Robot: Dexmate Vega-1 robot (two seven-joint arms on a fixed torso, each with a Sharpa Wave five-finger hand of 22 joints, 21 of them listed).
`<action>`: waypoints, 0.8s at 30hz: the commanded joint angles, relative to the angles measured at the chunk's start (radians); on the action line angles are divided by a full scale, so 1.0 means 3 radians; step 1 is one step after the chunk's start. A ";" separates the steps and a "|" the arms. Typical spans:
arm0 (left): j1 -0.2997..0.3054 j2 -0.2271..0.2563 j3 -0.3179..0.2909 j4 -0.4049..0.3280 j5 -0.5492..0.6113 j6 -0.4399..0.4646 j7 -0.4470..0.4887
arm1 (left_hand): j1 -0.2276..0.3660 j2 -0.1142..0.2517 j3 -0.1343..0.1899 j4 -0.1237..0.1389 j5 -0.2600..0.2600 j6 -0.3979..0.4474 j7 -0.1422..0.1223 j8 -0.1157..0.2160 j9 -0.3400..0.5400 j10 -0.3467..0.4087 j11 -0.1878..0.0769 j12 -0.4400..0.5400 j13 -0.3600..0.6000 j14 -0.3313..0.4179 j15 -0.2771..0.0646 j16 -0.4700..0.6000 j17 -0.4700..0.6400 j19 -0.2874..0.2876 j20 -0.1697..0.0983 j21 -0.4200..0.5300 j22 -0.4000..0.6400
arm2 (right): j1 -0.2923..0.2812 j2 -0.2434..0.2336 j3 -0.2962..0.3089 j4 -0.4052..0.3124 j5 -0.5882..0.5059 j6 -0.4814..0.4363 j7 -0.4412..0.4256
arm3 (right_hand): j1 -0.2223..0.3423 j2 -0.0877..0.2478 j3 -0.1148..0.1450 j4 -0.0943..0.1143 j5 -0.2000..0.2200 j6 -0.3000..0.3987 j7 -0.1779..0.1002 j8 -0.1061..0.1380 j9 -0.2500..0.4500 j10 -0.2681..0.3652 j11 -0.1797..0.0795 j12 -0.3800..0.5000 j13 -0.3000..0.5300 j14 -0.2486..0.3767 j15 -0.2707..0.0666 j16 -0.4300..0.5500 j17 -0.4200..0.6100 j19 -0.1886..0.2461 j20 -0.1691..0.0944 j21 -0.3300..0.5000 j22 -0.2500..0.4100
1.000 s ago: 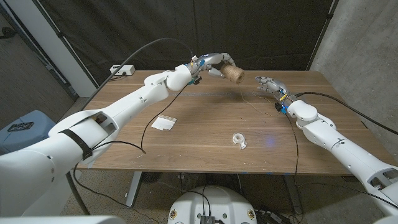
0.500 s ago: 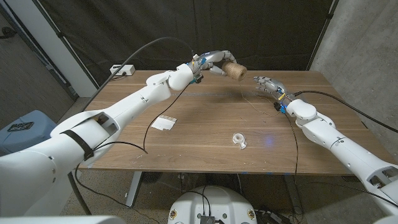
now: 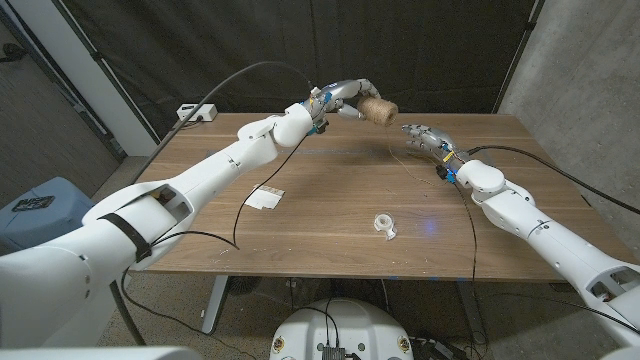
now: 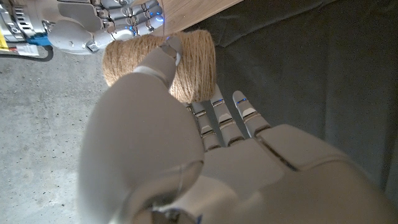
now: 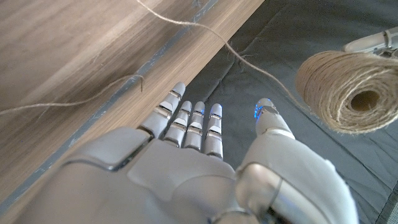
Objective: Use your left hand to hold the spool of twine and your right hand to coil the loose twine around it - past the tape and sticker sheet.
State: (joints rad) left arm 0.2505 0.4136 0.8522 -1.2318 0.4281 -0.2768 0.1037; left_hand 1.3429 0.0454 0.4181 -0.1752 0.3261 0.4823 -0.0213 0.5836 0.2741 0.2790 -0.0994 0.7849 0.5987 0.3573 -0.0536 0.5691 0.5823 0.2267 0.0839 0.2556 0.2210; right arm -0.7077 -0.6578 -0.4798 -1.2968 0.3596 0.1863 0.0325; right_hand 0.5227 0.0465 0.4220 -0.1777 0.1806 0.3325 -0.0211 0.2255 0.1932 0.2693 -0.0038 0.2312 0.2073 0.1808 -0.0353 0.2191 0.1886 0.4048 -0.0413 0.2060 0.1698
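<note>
My left hand grips the tan spool of twine and holds it in the air over the table's far edge. In the left wrist view the spool sits between the thumb and fingers of that hand. A loose strand of twine runs from the spool down across the wood. My right hand hangs a short way right of the spool, fingers apart and holding nothing; the right wrist view shows this hand with the strand beyond its fingertips.
A clear tape roll lies near the table's front middle and a small sticker sheet lies to its left. A white power strip sits at the far left corner. Black cables trail along both arms.
My right hand has moved left toward the spool. The left hand has shifted the spool slightly to the right and higher.
</note>
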 commanded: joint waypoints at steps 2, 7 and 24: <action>0.0031 0.0030 -0.0030 -0.0078 -0.0047 0.0185 -0.0028 | -0.0066 0.0113 0.0066 0.0046 0.0030 0.0021 0.0035 0.0395 0.0311 0.0059 0.0036 0.0000 0.0697 0.0028 0.0009 0.0018 0.0013 -0.0013 0.0012 0.0018 0.0013 | 0.0095 0.0103 -0.0086 0.0139 -0.0043 0.0076 0.0088 | 0.0044 -0.0002 -0.0014 0.0015 -0.0006 0.0021 -0.0003 -0.0007 0.0014 0.0017 0.0026 -0.0011 0.0008 0.0031 -0.0142 0.0000 0.0019 0.0027 -0.0105 -0.0002 0.0013; 0.0036 0.0033 -0.0037 -0.0098 -0.0081 0.0261 -0.0060 | -0.0073 0.0114 0.0064 0.0050 0.0035 0.0021 0.0038 0.0397 0.0304 0.0057 0.0045 -0.0003 0.0700 0.0022 0.0017 0.0017 0.0016 -0.0015 0.0018 0.0019 0.0014 | 0.0133 0.0152 -0.0117 0.0207 -0.0046 0.0102 0.0123 | 0.0037 -0.0031 -0.0039 0.0025 -0.0009 0.0015 0.0003 -0.0014 0.0015 0.0011 0.0040 -0.0018 0.0010 0.0029 -0.0131 -0.0002 0.0022 0.0027 -0.0100 -0.0005 0.0014; 0.0012 -0.0007 -0.0041 -0.0064 -0.0170 0.0387 -0.0052 | -0.0076 0.0120 0.0056 0.0049 0.0051 0.0004 0.0046 0.0407 0.0296 0.0060 0.0055 -0.0015 0.0705 0.0018 0.0025 0.0032 0.0041 -0.0025 0.0027 0.0019 0.0016 | 0.0220 0.0254 -0.0156 0.0368 -0.0025 0.0193 0.0210 | 0.0043 -0.0115 -0.0120 0.0047 0.0002 0.0043 0.0020 -0.0020 0.0020 0.0080 0.0071 -0.0005 0.0021 0.0099 -0.0137 0.0016 0.0030 0.0126 -0.0116 0.0019 0.0014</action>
State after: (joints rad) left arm 0.2585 0.4197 0.8430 -1.2565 0.3993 -0.1878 0.0912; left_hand 1.3429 0.0454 0.4181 -0.1752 0.3360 0.4787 -0.0176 0.5837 0.2740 0.2803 -0.0977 0.7753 0.5987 0.3570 -0.0533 0.5702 0.5884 0.2212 0.0894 0.2556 0.2209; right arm -0.6586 -0.6025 -0.5181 -1.2194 0.3475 0.2260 0.0793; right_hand 0.5287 0.0243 0.3888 -0.1639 0.1806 0.3325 -0.0142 0.2180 0.1969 0.2775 0.0161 0.2255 0.2110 0.1951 -0.0361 0.2191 0.1932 0.4231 -0.0444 0.2060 0.1698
